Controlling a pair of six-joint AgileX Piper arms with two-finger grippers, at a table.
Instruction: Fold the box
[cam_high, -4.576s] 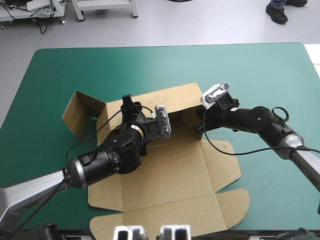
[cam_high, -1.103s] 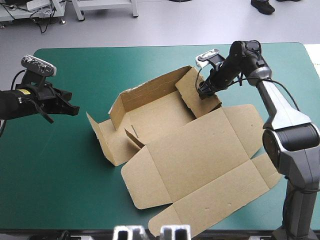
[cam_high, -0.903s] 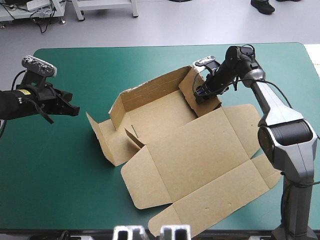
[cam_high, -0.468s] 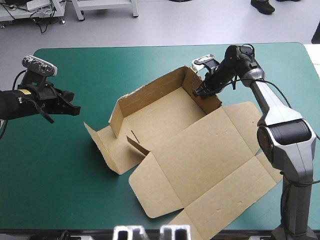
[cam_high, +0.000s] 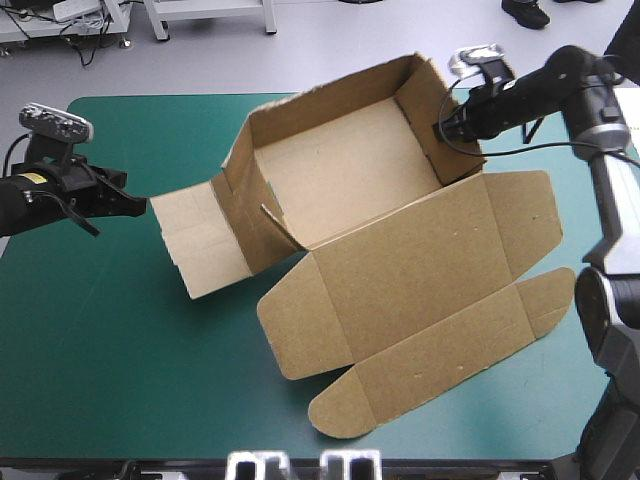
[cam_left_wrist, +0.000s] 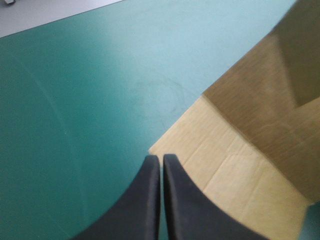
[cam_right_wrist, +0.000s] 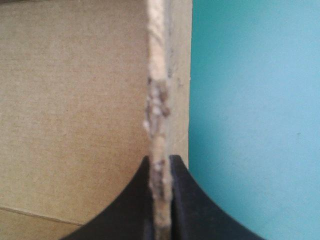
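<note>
Now, the box (cam_high: 340, 170): an open brown tray with its walls raised, held up by its right wall and tipped so the high view looks into it. The tray end hangs over the table's far part.
Right gripper (cam_high: 447, 127): my black fingers are pinched tight on the top edge of the box's right wall (cam_right_wrist: 75, 100). In my wrist view the ragged board edge runs straight out from between them, with the teal-green cover (cam_right_wrist: 250, 100) on the wall's outer side.
Left gripper (cam_high: 138, 204): my fingers are pressed together on nothing, out to the left of the box, above the cover.
Side flap (cam_high: 200, 240): spread out from the box's left end toward my left gripper. In the left wrist view its pale corner (cam_left_wrist: 235, 180) lies just ahead of my fingertips.
Lid (cam_high: 430, 270): open and flat, reaching from the box's near wall toward the table's near edge, rounded tabs at its end.
Change from just before: my right gripper has gone up and to the right, taking the wall with it, so the whole box stands higher and more tipped. My left gripper has stayed about where it was, and the side flap, earlier well apart from it, is now near.
</note>
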